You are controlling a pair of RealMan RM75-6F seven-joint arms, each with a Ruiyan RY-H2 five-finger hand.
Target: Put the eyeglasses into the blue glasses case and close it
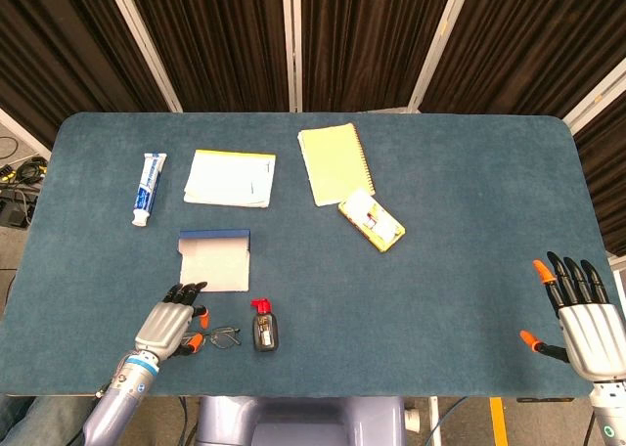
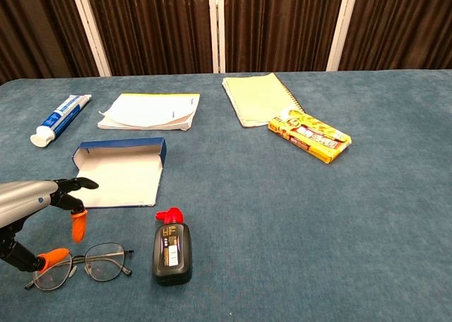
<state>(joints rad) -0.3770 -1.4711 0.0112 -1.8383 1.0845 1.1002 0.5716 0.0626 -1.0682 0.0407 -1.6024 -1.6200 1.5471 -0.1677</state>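
Thin wire-framed eyeglasses [image 2: 81,264] [image 1: 217,338] lie folded near the front edge of the blue table. The blue glasses case [image 2: 119,173] [image 1: 214,260] lies open just behind them, its pale inside facing up. My left hand [image 1: 168,324] [image 2: 39,219] hovers over the left lens with fingers spread and an orange thumb tip at the frame; it holds nothing. My right hand [image 1: 582,319] is held open above the table's right front edge, far from both objects, and shows only in the head view.
A black ink bottle with a red cap [image 2: 171,248] lies right beside the glasses. Further back are a toothpaste tube [image 2: 60,117], a white booklet [image 2: 147,111], a pale yellow notebook [image 2: 258,97] and a yellow packet [image 2: 309,135].
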